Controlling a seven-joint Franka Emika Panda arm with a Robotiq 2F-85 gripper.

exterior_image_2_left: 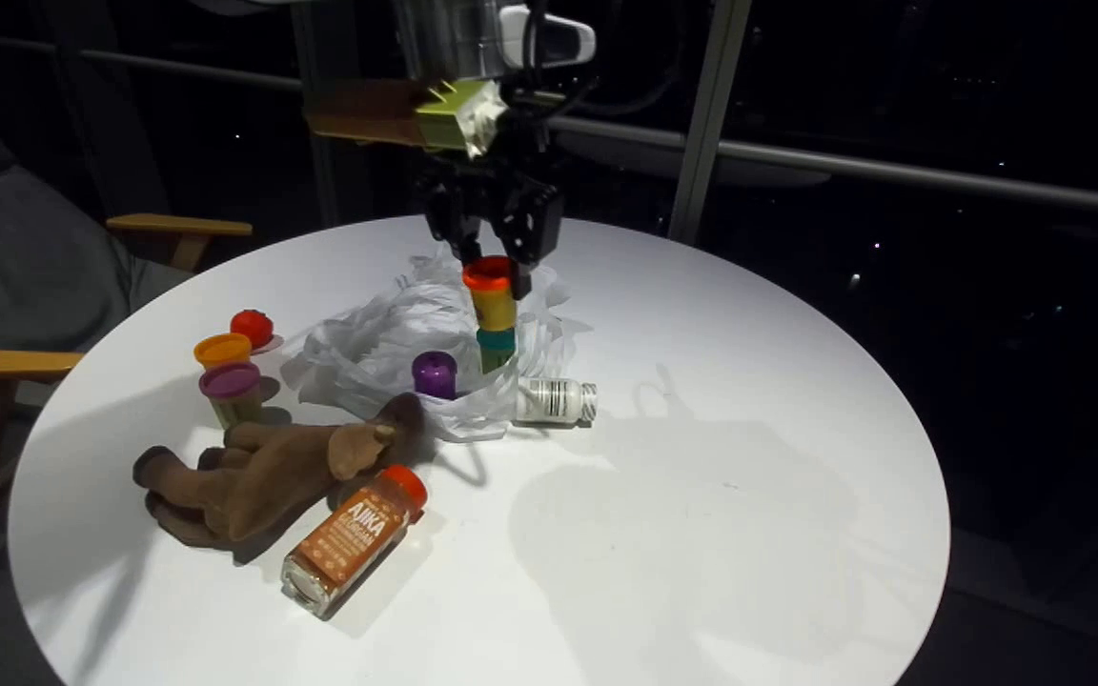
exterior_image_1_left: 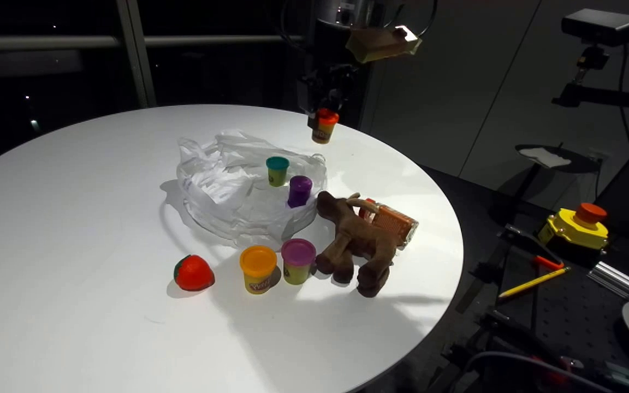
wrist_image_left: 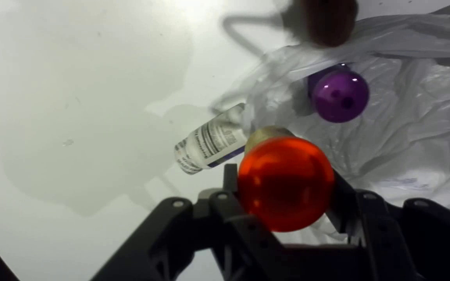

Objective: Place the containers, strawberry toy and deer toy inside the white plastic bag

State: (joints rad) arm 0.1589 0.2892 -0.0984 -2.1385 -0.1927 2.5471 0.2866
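"Two of our containers, the teal-lidded tub and the purple tub, already sit inside the white plastic bag. What have we got beside it?"

"We have the gripper clamped around the red-lidded tub, a finger against each side, raised near the bag's rim. Delivering this third container is our step, we'd judge."

"So our next move?"

"Likely bringing it in over the bag's mouth, lowering it by those two, then letting go without snagging thin plastic. Whether it hangs over the mouth now, we can't tell."

"And after that?"

"Four more for us, it seems: the deer toy, head just beside the bag's rim; farther from the bag, the mauve-lidded tub, then the orange tub; farthest, the strawberry toy."
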